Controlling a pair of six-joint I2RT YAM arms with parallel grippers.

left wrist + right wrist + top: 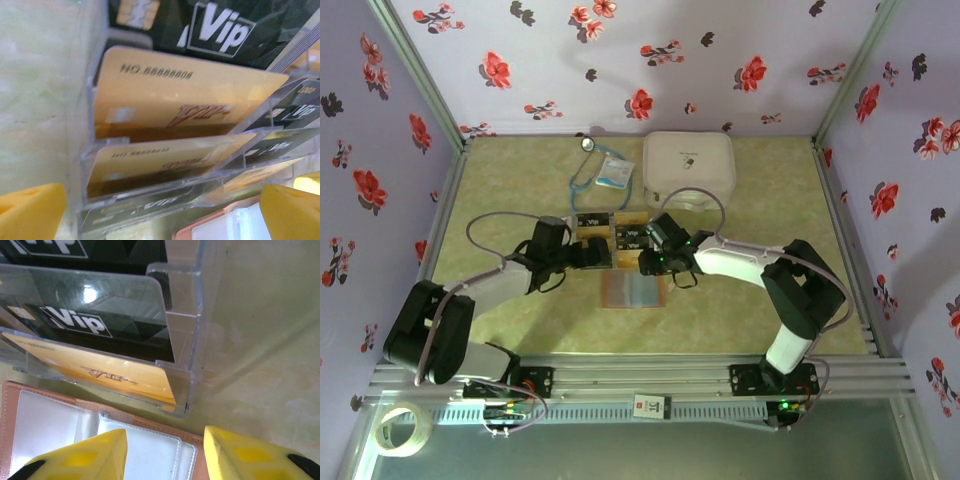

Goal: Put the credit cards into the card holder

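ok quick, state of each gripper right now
left gripper: open, holding nothing
right gripper: open, holding nothing

Ahead of the left gripper (160,220) the way is barred by a clear rack (86,150) packed with cards (190,95); bare table (35,100) is left open to the left in its wrist view. The right gripper (165,452) is faced by the rack's end wall, with open table to its right. The holder (45,430) is spread flat beneath its fingers (85,457). Little room is left between the two grippers; a case (688,170) stands well beyond.
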